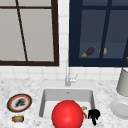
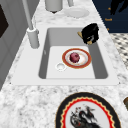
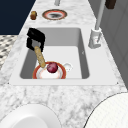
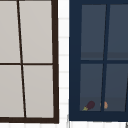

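Counter, left end: patterned plate with dark figure at centre, near the front edge; small brown item just in front of it, at the front edge.
Window: pale panes in a dark brown frame, on the wall above the counter's left part.
Faucet: upright spout at the middle of the sink's back rim.
Sink: pale basin set in the counter's centre.
Red ball: large sphere at the sink's front edge in the front view, covering much of the basin floor.
Red-rimmed plate: round plate on the basin floor, toward the right half, beside the drain.
Dark red fruit: small round item resting at the middle of the red-rimmed plate.
Stick-shaped item: tan, slanting down from the hand, lower end over the plate's rim, just beside the fruit.
Right hand: black hand at the sink's front right corner, fingers curled round the upper end of the stick-shaped item.
Cabinet: dark blue glazed door on the wall right of the window; eggplant and a small orange item on its lower shelf.
Counter, right end: grey pot near the back edge; white plate in front of it.
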